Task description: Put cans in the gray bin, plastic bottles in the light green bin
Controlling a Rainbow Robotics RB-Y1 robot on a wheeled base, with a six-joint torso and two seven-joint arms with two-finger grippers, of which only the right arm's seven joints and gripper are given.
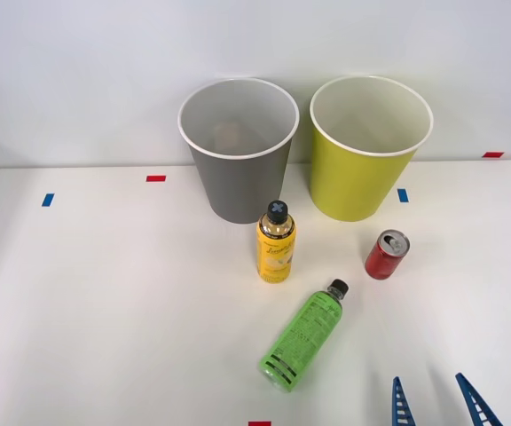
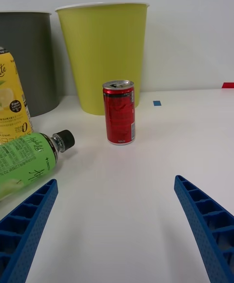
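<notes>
Right gripper (image 1: 442, 401) low at bottom right of front view, fingers spread wide, holding nothing. Red can (image 1: 386, 255) stands upright on table (image 1: 105, 311), above fingers, well apart from them. In wrist view, can (image 2: 119, 112) sits between both fingers, farther off. Green bottle (image 1: 305, 336) lies on side, left of fingers. Yellow bottle (image 1: 276, 241) stands mid-frame, before gray bin (image 1: 238, 169). Green bin (image 1: 362, 169) upper right.

Bare table (image 1: 105, 302) lies between the wide-open right gripper (image 1: 440, 401) and the upright red can (image 1: 386, 255). The lying green bottle (image 1: 307, 337) flanks that lane, toward the table's middle.
</notes>
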